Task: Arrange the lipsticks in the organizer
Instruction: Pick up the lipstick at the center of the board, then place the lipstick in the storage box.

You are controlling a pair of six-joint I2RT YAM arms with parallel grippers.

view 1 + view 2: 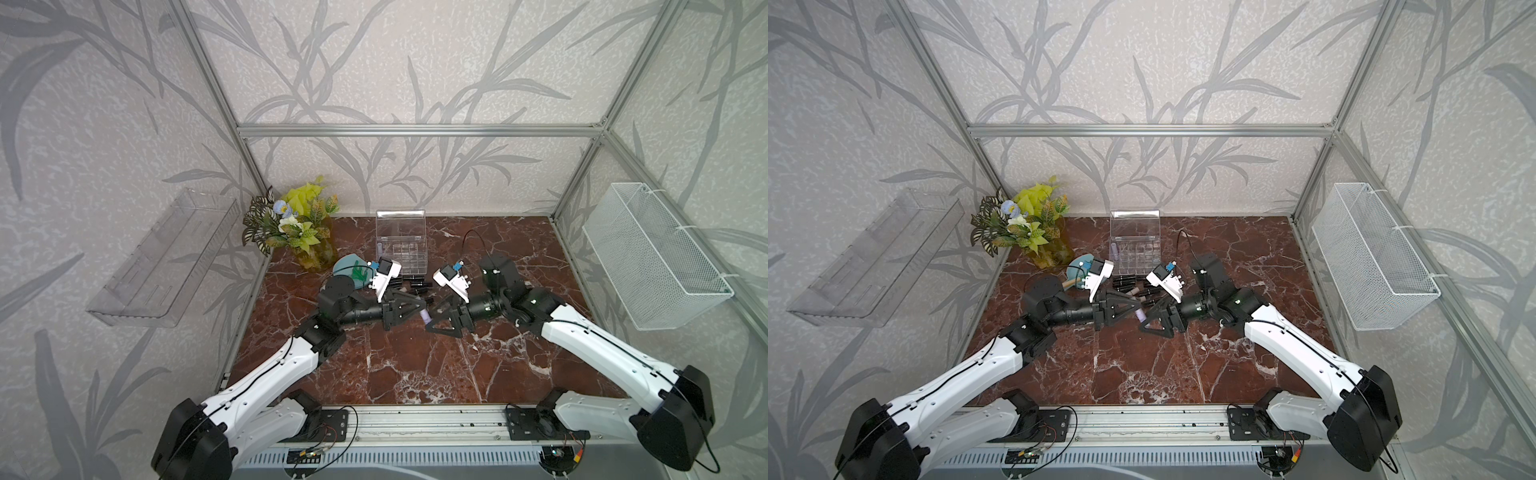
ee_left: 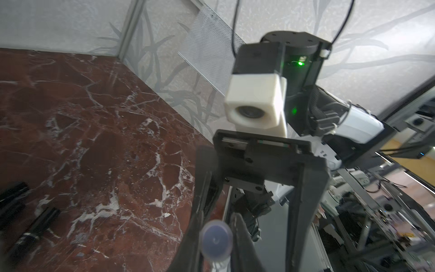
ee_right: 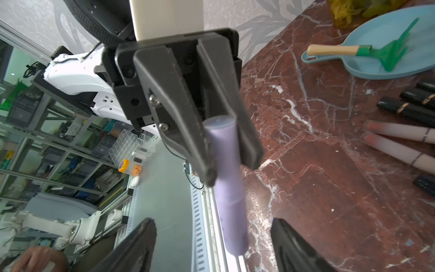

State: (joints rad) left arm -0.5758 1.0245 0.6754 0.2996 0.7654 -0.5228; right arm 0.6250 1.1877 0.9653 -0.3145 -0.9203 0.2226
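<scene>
I see the lavender lipstick (image 3: 229, 188) held off the table (image 1: 399, 365) at mid-scene, clamped at one end between the fingers of the left gripper (image 3: 233, 164). My right gripper (image 1: 433, 318) faces it, its fingers spread wide on either side of the tube's free end, touching nothing. Farther back stands the organizer (image 1: 401, 249), lid upright, with a second lavender tube (image 1: 380, 249) standing in a near-left compartment. Just in front of it lie black lipsticks (image 3: 404, 108) with gold bands and two pink lipsticks (image 3: 400, 146); any print is too blurred to read. To the left, a green rake (image 3: 395, 50) lies in a blue dish (image 3: 376, 70).
</scene>
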